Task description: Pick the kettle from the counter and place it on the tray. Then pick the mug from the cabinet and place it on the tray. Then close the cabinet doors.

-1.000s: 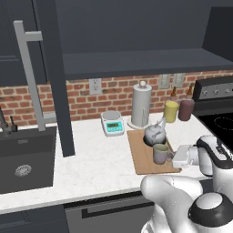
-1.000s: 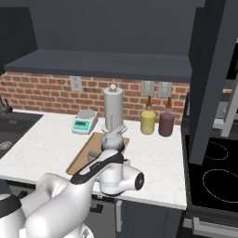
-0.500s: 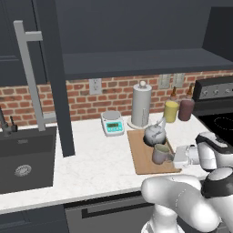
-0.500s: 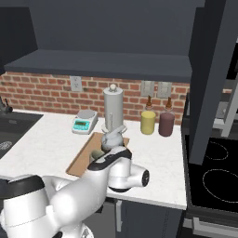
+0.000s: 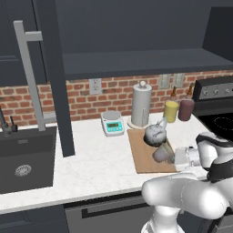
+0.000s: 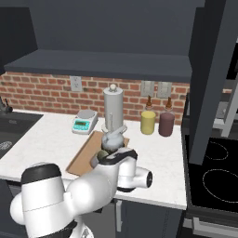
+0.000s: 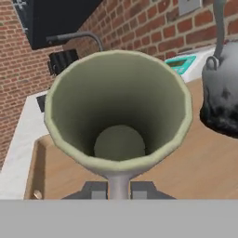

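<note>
While my gripper (image 5: 172,156) holds the mug (image 5: 162,153) over the tray (image 5: 144,154), I see the two dark fingertips (image 7: 94,189) at the mug's handle, nearly closed, one on each side of it. I judge that the grip is perhaps loosening, but I cannot tell this for sure from the pictures. The mug is tilted, its mouth toward my hand camera, just in front of the kettle (image 5: 155,132) and near the front edge of the tray. I cannot tell if its bottom is touching the wood.

I think the mug is light, stiff and a little fragile, probably ceramic, with a smooth wall that can slip. A pinch on the handle is enough for it, but it can swing, so it should go down slowly and upright. The kettle stands on the tray, at the back part of it. It looks like metal, heavier than the mug, and its thin arched handle is the good place to take it.

I count one mug, one kettle and one tray. Behind the tray, against the brick wall, stand one tall grey cylinder (image 5: 141,105), one yellow canister (image 5: 171,110) and one maroon canister (image 5: 186,109), and left of the tray one small scale (image 5: 113,123). One cabinet door (image 5: 48,73) with its long bar handle stands open, far left of the tray.
</note>
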Motion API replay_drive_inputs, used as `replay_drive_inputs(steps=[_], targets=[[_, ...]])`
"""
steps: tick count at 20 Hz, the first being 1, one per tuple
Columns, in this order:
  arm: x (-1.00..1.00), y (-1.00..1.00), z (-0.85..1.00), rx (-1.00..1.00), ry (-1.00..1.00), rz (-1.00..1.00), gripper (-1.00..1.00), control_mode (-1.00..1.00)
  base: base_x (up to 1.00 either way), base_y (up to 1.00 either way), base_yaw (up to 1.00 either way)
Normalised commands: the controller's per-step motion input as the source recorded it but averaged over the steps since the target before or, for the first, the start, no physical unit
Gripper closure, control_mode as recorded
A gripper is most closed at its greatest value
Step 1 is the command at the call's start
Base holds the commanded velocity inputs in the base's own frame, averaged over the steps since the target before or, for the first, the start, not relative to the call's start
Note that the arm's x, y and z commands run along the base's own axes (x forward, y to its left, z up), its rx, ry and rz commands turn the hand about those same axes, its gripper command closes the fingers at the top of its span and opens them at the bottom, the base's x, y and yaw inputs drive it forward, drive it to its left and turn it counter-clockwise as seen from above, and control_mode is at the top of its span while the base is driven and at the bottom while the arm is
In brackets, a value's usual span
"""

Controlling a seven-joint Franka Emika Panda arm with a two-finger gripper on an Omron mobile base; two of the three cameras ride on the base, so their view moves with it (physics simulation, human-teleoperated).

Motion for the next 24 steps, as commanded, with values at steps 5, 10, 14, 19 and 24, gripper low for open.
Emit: replay_drive_inputs(steps=[5,10,14,19,24], targets=[[0.00,0.18,0.33,0.00,0.00,0.00,-1.00,-1.00,0.00,0.00,0.00],[-0.04,0.05,0.44,0.00,0.00,0.01,-1.00,-1.00,0.00,0.00,0.00],[-0.21,0.00,0.47,0.00,0.00,0.00,-1.00,-1.00,0.00,0.00,0.00],[-0.31,0.02,0.41,0.00,0.00,0.00,-1.00,-1.00,0.00,0.00,0.00],[-0.39,0.01,0.56,0.00,0.00,0.00,-1.00,-1.00,0.00,0.00,0.00]])
